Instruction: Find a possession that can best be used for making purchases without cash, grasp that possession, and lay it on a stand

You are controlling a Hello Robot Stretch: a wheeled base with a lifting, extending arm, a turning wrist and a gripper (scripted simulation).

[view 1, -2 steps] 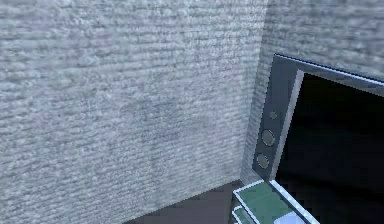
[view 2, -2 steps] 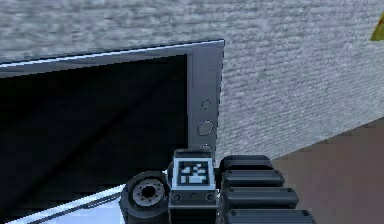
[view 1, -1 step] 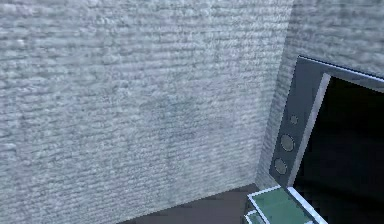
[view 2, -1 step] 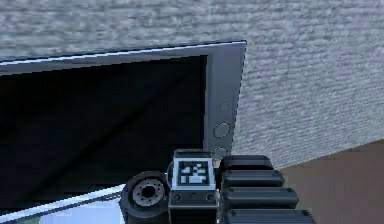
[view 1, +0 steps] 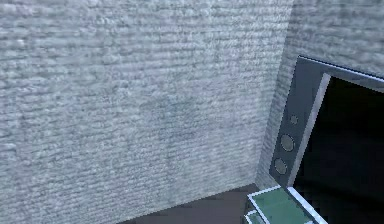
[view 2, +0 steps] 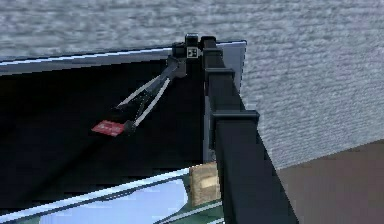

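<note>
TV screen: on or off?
Off, as far as shown: the TV screen is uniformly black in the forward and arm side views, with no image.

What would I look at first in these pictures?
Your eye goes first to the little flat red card, up in the air at the tip of the robot's thin-fingered dark hand, which holds it, in the arm side view's left half. Behind it spreads a big black television screen with a grey frame. The thick dark square arm bar stands just right of the middle.

One television [view 1: 350,150], one red card [view 2: 108,128], one claw [view 2: 126,117]
</note>
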